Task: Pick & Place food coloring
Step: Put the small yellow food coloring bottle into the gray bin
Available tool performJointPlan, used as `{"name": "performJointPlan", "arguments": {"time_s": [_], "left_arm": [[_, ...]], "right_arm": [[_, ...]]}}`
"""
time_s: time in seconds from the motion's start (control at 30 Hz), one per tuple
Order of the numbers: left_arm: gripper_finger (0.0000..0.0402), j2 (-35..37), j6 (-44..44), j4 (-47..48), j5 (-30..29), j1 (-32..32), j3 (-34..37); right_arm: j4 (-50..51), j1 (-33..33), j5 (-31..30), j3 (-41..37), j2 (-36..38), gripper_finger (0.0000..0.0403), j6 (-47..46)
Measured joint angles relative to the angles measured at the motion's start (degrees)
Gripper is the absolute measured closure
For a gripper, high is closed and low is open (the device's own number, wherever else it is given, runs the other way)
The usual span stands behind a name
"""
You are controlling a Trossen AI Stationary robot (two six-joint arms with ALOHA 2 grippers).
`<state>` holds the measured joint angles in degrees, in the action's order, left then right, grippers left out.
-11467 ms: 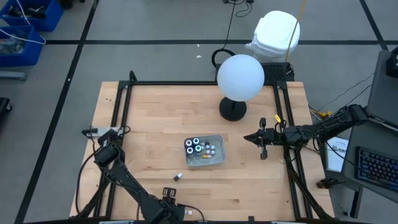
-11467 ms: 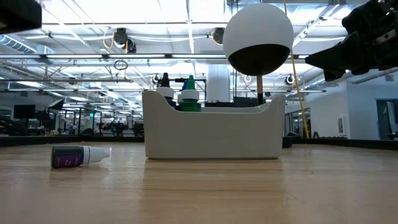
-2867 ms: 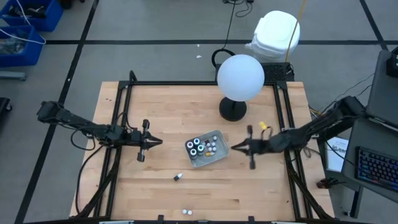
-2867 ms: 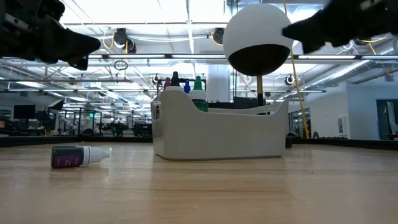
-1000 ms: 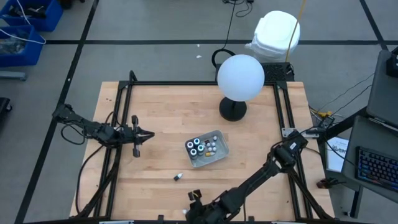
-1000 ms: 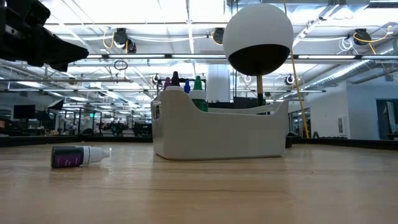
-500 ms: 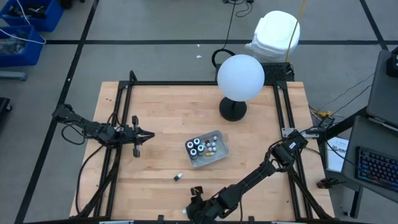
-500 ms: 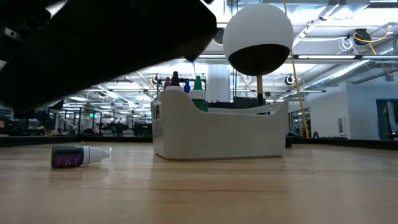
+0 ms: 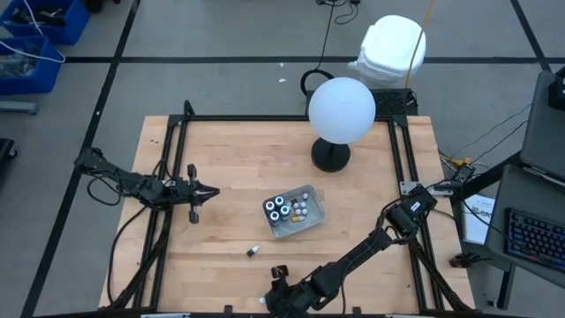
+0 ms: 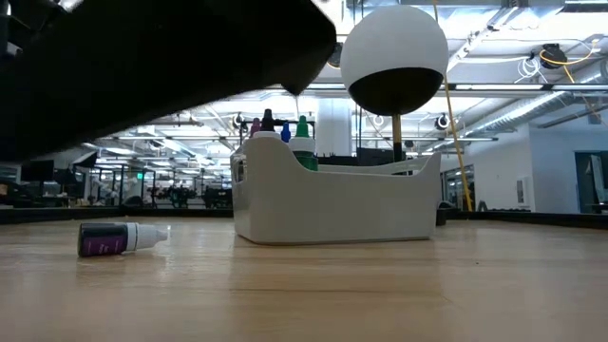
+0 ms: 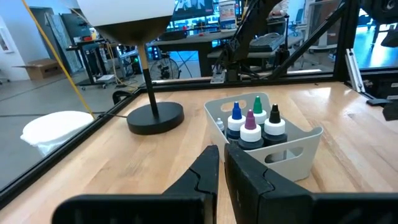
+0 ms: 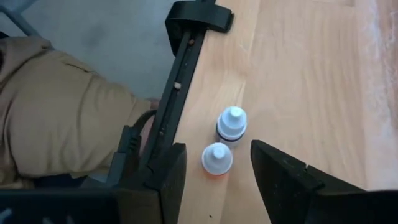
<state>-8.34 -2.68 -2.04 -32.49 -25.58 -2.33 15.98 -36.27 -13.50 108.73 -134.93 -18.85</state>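
Two small food coloring bottles stand at the table's near edge: one with an orange base (image 12: 217, 159), one with a dark band (image 12: 231, 125). My right gripper (image 12: 216, 148) (image 9: 275, 299) hangs open over them, a finger on either side of the orange one, touching nothing. A purple bottle (image 10: 119, 237) (image 9: 252, 252) lies on its side on the wood. Several more bottles (image 11: 254, 121) stand in the white tray (image 10: 332, 204) (image 9: 313, 221) mid-table. My left gripper (image 9: 212, 191) (image 11: 222, 152) waits shut and level, left of the tray.
A lamp with a white globe (image 9: 342, 109) stands on a black base (image 11: 155, 117) at the far side. A black frame rail (image 12: 186, 62) runs along the near edge right beside the two bottles. Beyond it a person's tan sleeve (image 12: 56, 118) shows.
My right arm has sunk toward the two bottles at the near edge; in the low view it now fills the upper left, where it did not show a second ago. The tray and the bottles in it have turned a little since the earliest pictures.
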Motion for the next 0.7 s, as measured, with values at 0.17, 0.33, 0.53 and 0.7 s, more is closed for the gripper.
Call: {"name": "performJointPlan", "arguments": {"time_s": [0.17,0.33,0.53,0.7], "left_arm": [[0.0366,0.0,0.0,0.04,0.0,0.01,0.0],[0.0366,0.0,0.0,0.07,-0.02,0.0,0.0],[0.0366,0.0,-0.02,0.08,-0.02,0.0,0.0],[0.0366,0.0,-0.02,0.08,-0.02,0.01,0.0]], "right_arm": [[-5.49,0.12,0.11,-2.76,-0.01,0.0234,0.03],[-5.17,0.24,0.11,-3.43,-0.02,0.0234,0.02],[-5.42,0.24,0.26,-3.38,0.0,0.0235,0.02],[-5.46,0.24,0.26,-3.37,0.0,0.0261,0.02]]}}
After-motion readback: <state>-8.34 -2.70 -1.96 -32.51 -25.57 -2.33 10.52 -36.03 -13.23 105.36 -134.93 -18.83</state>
